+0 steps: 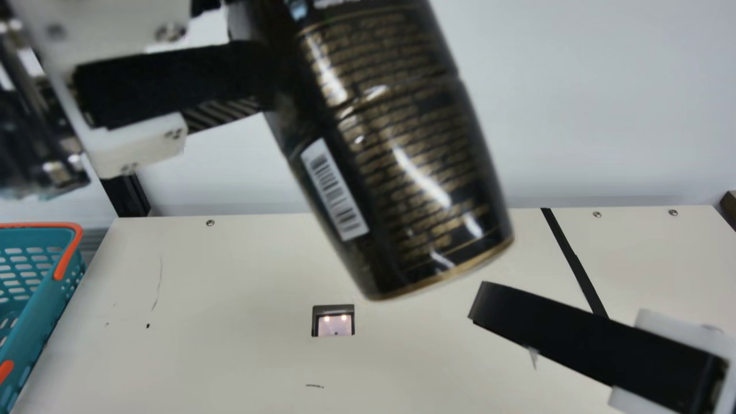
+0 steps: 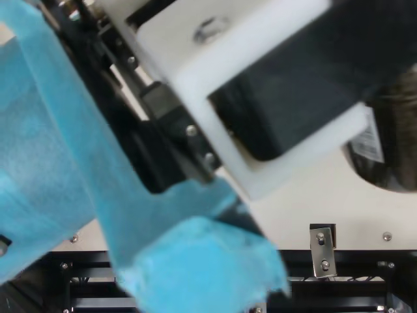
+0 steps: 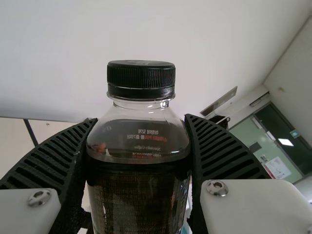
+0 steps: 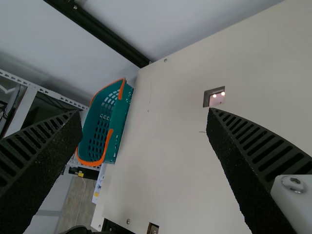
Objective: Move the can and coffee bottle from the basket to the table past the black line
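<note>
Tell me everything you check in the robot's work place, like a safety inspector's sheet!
Surface: cream table, a few small marks, black line.
Job's things: coffee bottle tilted, cap on, above the table; basket by the table's left edge.
Clutter: small dark-framed panel; on or set into the table, cannot tell.
Grippers: left gripper, jaws shut on the bottle; right gripper, jaws open.
Cables: maybe a thin cord near the floor.
Surroundings: pale wall, green door.

Cream table (image 1: 230,282) (few dark marks (image 1: 314,386)), black line (image 1: 577,267) on top.
</note>
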{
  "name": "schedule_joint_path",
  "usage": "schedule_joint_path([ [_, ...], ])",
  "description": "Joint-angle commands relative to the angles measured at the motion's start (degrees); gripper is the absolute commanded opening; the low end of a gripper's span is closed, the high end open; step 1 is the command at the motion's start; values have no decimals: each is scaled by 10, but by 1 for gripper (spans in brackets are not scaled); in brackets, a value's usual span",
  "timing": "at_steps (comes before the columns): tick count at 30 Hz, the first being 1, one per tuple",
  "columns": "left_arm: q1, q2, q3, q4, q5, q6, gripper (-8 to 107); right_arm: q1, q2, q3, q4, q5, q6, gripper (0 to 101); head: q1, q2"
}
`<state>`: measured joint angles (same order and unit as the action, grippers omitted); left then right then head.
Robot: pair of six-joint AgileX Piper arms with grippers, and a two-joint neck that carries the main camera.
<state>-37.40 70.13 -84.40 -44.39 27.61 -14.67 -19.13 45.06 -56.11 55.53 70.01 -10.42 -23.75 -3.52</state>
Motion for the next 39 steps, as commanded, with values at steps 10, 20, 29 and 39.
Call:
schedule_joint_path([
  [10, 0, 0, -1, 0, 0, 0, 10, 0, 0, 0, 0, 0, 0, 101, -12, -3],
  [20, 4, 0, 8, -21, -7, -5, 10, 0, 0, 0, 0, 0, 0, 101, -12, -3],
  [29, 15, -5, 47, -77, -43, -43, 10, 0, 0, 0, 0, 0, 0, 101, -12, -3],
  [39, 15, -4, 51, -81, -45, -45, 10, 0, 0, 0, 0, 0, 0, 101, -12, -3],
])
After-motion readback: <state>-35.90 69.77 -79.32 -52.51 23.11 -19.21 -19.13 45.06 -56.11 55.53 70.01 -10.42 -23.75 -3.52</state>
